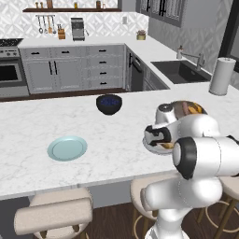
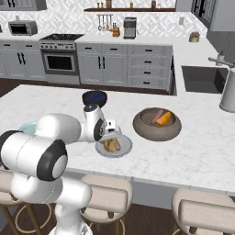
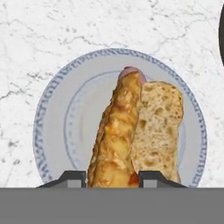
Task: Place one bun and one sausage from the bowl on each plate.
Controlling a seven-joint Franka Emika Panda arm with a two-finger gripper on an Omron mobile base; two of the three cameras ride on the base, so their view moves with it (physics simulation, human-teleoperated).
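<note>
- The gripper (image 3: 111, 177) hangs directly above the light grey plate (image 3: 57, 131), its two dark finger tips pressed against either side of a long golden-brown bun (image 3: 114, 135) and clamped on it
- In the hand view the bun's long axis runs from between the finger tips straight up across the plate's middle, its far end reaching toward the plate's far rim; the crust is mottled yellow and orange-brown, glossy and bumpy
- Touching the bun along its right side lies a paler, porous piece of bread (image 3: 159, 127), tan with a rough crumb, its length roughly parallel to the bun
- A pinkish rounded sausage (image 3: 131, 73) tip peeks out just past the bun's far end; the rest of it is hidden
- The light grey plate carries a blue patterned rim and sits on the white marble counter (image 1: 28, 121), near the counter's front edge in the right base view
- Just beyond the plate to the right in the right base view stands a wide brown bowl (image 2: 157, 131) holding a pinkish sausage and an orange-brown bun
- Further back on the counter sits a small dark bowl (image 1: 108, 104)
- Well apart to the left, the pale blue plate (image 1: 67, 148) lies bare on the counter
</note>
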